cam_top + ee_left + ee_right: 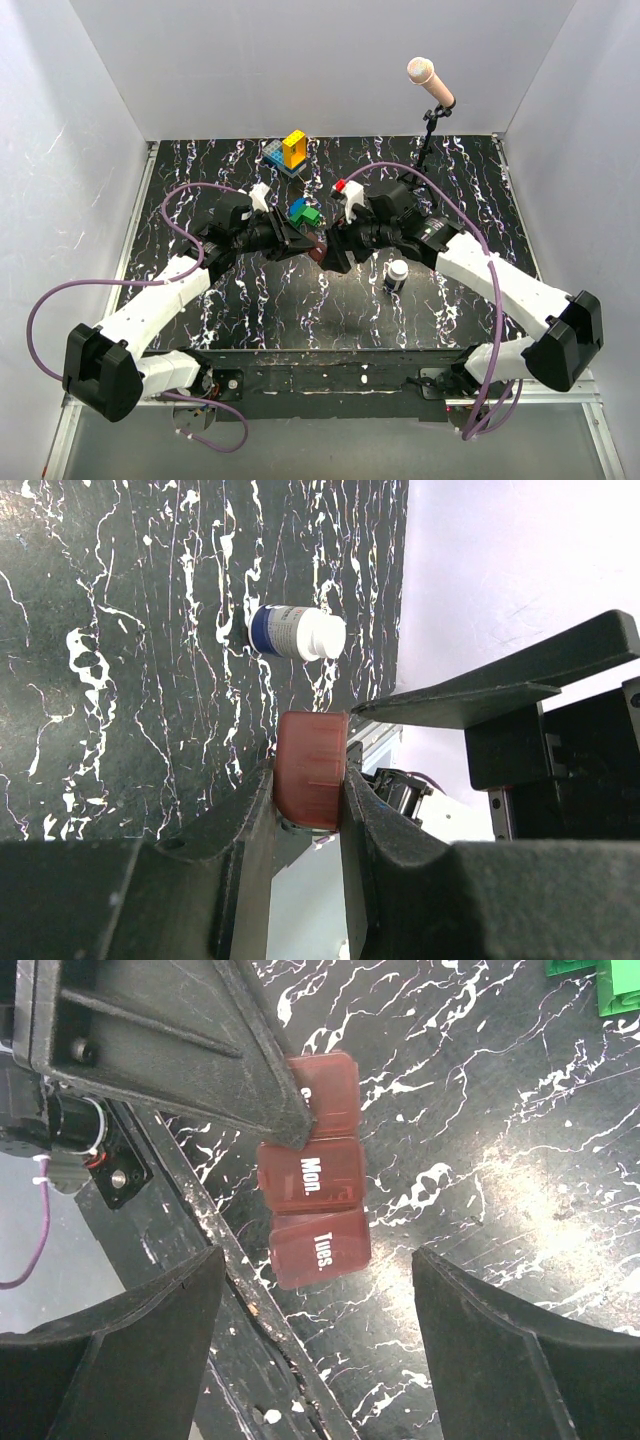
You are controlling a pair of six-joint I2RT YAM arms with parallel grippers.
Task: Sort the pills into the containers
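We are clamping the box (310,772) in our left gripper (310,815), holding it over the table (480,200) between the arms. Our right gripper (318,1260) is hovering just beside it, fingers (520,1360) spread wide and gripping nothing. The box's lids (322,1250) are looking closed, the bottle (397,275) is standing capped at right, and no pills are showing, so we are judging the sorting barely begun

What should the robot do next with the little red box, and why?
Probably bring the right gripper in to the pill box and nudge a lid up. The left gripper is clamped on the box; the Mon. lid and Tues. lid look closed, and the right jaws stand open, touching nothing.
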